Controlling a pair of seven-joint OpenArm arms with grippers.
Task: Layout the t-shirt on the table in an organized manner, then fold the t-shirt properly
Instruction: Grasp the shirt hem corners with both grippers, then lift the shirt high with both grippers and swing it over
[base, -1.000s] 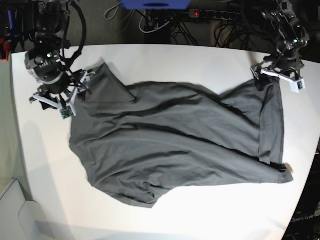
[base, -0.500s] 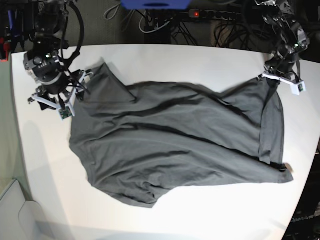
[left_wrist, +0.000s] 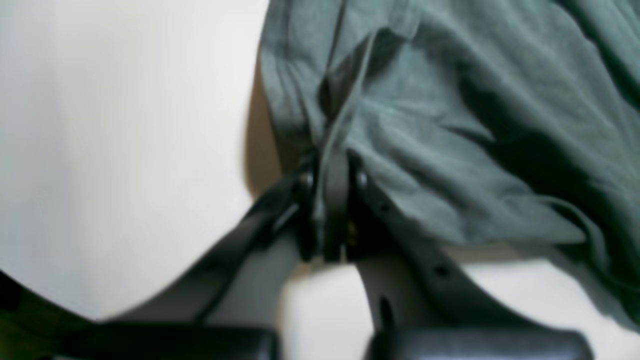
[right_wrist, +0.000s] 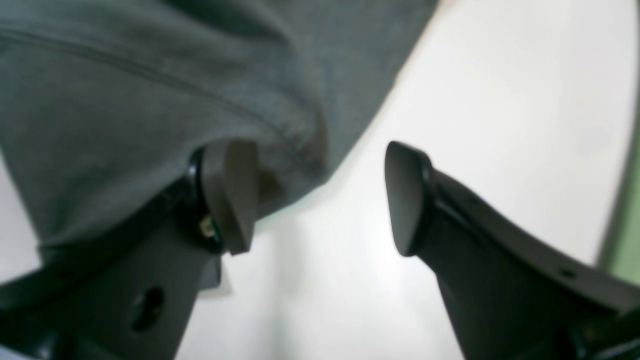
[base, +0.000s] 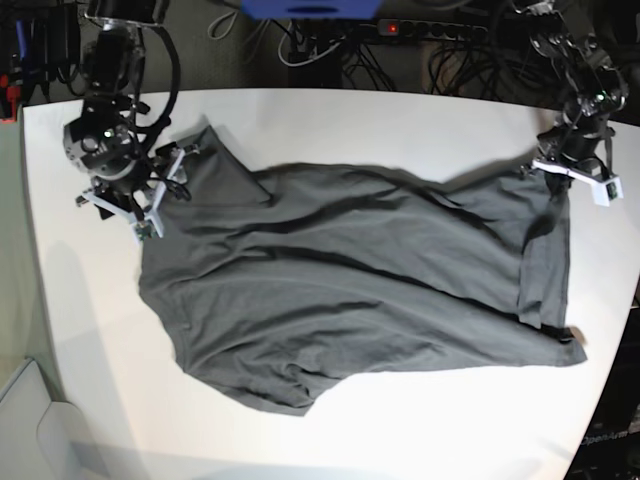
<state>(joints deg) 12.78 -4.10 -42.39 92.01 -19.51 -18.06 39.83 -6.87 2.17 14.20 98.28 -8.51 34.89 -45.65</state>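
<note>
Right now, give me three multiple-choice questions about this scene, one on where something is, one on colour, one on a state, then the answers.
1. Where does the t-shirt lie?
A. spread on the table
B. hanging off a chair
C. in a basket

2. What colour is the shirt?
A. red
B. dark grey
C. white

3. How is the left gripper?
A. wide open
B. shut on cloth
C. out of view

Answers: 1 A, the base view shows it spread across the white top. 2 B, grey in every view. 3 B, its wrist view shows fabric pinched; the right gripper stands open.
</note>
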